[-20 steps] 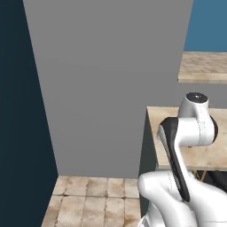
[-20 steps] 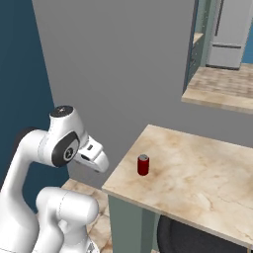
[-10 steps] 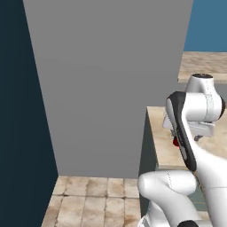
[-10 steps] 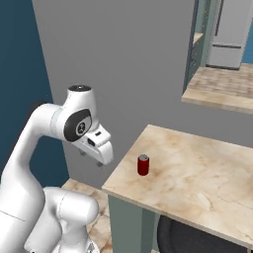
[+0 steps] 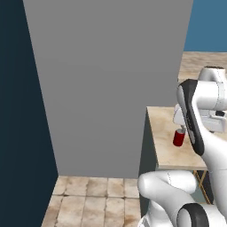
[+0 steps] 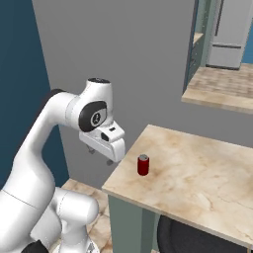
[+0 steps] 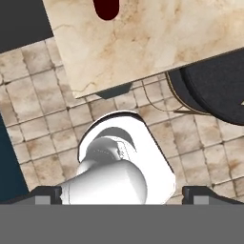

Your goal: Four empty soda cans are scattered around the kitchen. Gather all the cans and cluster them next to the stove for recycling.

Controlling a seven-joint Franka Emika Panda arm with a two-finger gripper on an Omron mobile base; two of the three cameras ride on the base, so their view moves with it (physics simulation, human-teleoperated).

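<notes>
Red soda can (image 6: 143,164) stands upright near the table's (image 6: 197,173) corner, untouched. The hand (image 6: 101,157), fingers spread and empty, hovers at its nine o'clock. Gathering looks barely begun.

red soda can (image 6: 143,165) with silvery top — beige marbled counter (image 6: 197,170), brown tiled floor (image 5: 93,206), plain grey wall (image 5: 106,80).
</notes>
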